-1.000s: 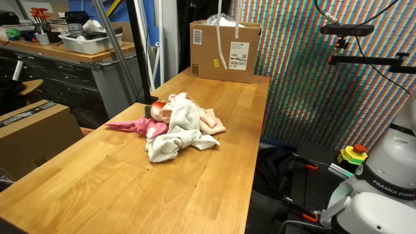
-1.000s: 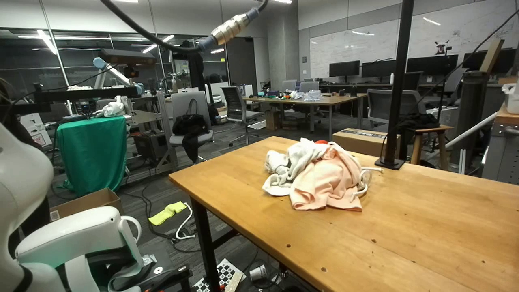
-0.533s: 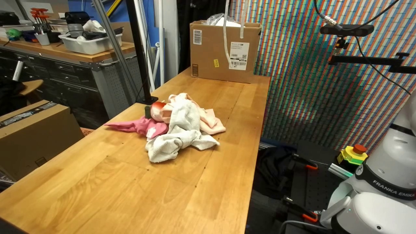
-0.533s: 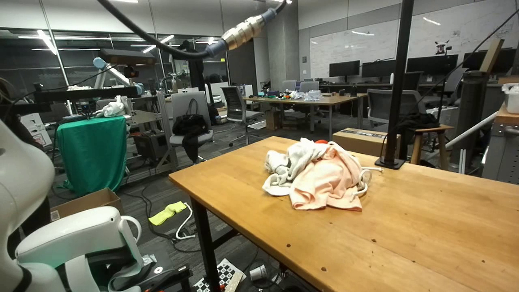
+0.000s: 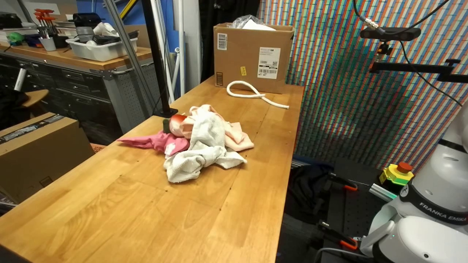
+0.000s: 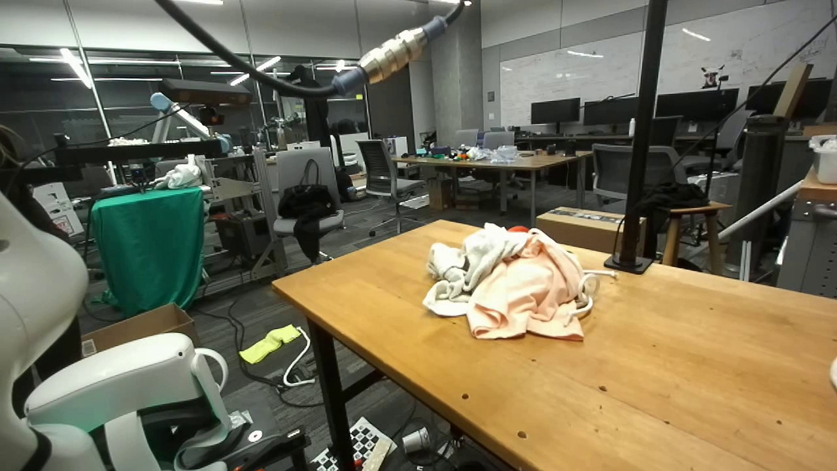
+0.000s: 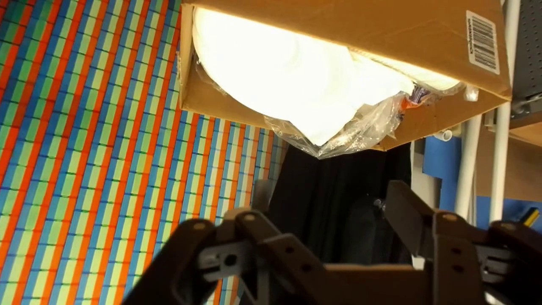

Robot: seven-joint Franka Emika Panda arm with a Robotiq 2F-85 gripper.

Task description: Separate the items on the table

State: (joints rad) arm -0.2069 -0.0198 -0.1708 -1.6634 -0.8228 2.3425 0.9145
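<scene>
White rope [image 5: 260,95]: earlier hung in two strands before cardboard box [image 5: 237,54]; now down on table [image 5: 182,212], loosely looped, near foot of box.

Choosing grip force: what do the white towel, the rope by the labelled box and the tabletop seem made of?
White towel: probably terry cotton, matte; nubbly, faintly ribbed surface.
Rope: probably textile cord, matte, bends smoothly; cotton or synthetic, can't tell.
Tabletop: wood, plank grain showing; faint sheen suggests a clear coat.

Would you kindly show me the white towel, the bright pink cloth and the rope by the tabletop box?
White towel [image 5: 207,141], in an exterior view: middle folds.
Bright pink cloth [image 5: 160,141], in an exterior view: middle.
Rope [image 5: 260,95], in an exterior view: where it crosses itself.
</scene>
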